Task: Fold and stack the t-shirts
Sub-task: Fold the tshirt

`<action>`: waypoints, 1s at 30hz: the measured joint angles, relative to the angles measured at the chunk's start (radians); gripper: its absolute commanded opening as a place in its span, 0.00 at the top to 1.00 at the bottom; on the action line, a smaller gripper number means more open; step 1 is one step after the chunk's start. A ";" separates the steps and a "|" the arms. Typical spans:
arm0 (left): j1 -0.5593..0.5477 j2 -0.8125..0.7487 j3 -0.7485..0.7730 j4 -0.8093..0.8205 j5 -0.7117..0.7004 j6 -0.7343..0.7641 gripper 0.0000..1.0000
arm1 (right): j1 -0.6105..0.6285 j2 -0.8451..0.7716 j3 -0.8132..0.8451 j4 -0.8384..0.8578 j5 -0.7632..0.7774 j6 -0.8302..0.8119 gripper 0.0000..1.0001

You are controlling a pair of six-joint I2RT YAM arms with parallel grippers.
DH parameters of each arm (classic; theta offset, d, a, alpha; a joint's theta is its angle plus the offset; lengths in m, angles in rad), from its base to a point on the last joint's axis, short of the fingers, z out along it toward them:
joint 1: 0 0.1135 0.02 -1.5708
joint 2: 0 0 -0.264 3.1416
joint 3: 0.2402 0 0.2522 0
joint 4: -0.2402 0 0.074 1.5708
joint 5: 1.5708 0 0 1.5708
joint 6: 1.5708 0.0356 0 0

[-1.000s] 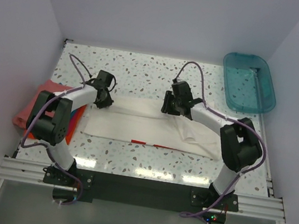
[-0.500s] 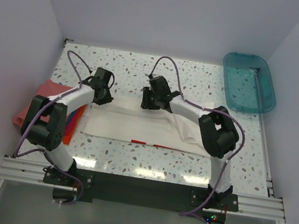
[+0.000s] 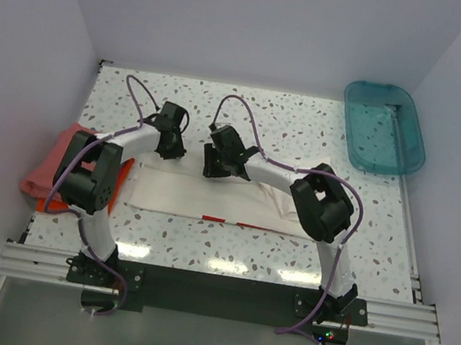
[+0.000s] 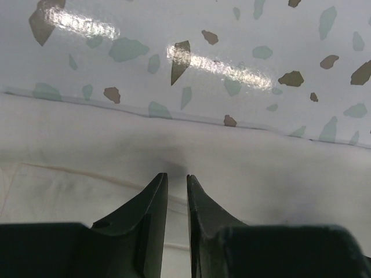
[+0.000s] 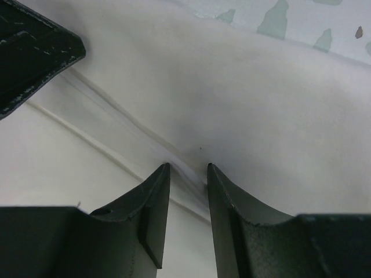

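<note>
Both grippers were down at the white t-shirt (image 3: 235, 199), inside its far edge.
L gripper (image 4: 174, 179) jaws nearly shut just over cloth; R gripper (image 5: 187, 169) clamped a seam ridge. Only top cam showed pink/orange tees (image 3: 53, 168) far left, teal tub (image 3: 383, 128) far right.

surface (image 3: 307, 123): white, speckled with green and brown flecks; glare is seen along its near edge.
white t-shirt (image 3: 210, 194): laid flat under both claws, a red print showing at its near hem.
folded t-shirts (image 3: 59, 160): stacked left of the left claw (image 3: 168, 144).
teal tub (image 3: 383, 126): set far right of the right claw (image 3: 217, 164).
</note>
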 measured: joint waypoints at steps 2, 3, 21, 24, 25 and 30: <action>-0.007 0.000 0.000 0.003 0.007 0.003 0.75 | 0.005 -0.003 -0.012 0.011 0.000 0.002 0.65; -0.009 0.000 0.000 0.002 0.010 0.006 0.75 | 0.006 -0.008 -0.019 0.016 0.000 0.005 0.65; -0.043 -0.030 -0.013 -0.008 0.065 0.017 0.75 | 0.024 -0.096 -0.156 0.075 -0.027 0.034 0.66; -0.048 -0.058 -0.036 -0.006 0.069 0.017 0.76 | 0.024 -0.098 -0.159 0.077 -0.027 0.035 0.66; -0.049 -0.068 -0.047 -0.005 0.069 0.017 0.76 | 0.024 -0.098 -0.159 0.077 -0.027 0.035 0.66; -0.055 -0.110 -0.113 -0.003 0.076 0.017 0.76 | 0.025 -0.103 -0.159 0.077 -0.026 0.035 0.65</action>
